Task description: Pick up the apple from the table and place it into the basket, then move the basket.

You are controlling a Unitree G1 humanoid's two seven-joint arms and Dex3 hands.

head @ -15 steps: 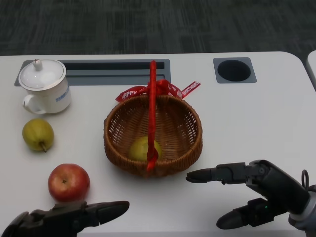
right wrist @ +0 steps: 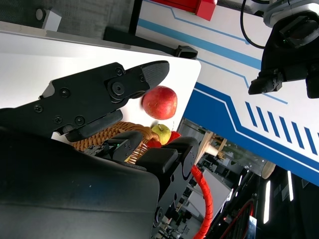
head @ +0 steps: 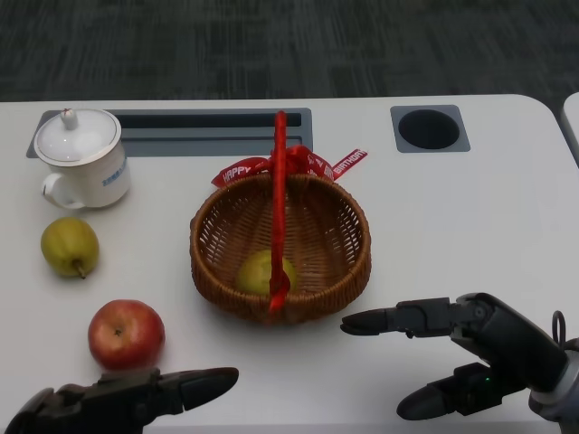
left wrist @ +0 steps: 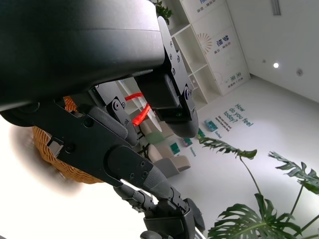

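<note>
A red apple (head: 126, 334) lies on the white table (head: 470, 208) at the front left. It also shows in the right wrist view as the apple (right wrist: 159, 102). My left hand (head: 127, 398) hovers just in front of it, fingers extended, holding nothing. A brown wicker basket (head: 336, 262) with a red handle and ribbon stands at the table's middle, with a yellow-green fruit (head: 260, 269) inside. My right hand (head: 457, 348) sits at the front right of the basket, thumb and fingers apart and empty. The basket (left wrist: 47, 152) shows past my left hand's fingers (left wrist: 124, 159).
A yellow-green pear (head: 69, 246) lies left of the basket. Behind it stands a white lidded cup (head: 82, 158). A grey slot (head: 208, 131) and a round dark hole (head: 429, 128) sit along the table's far side.
</note>
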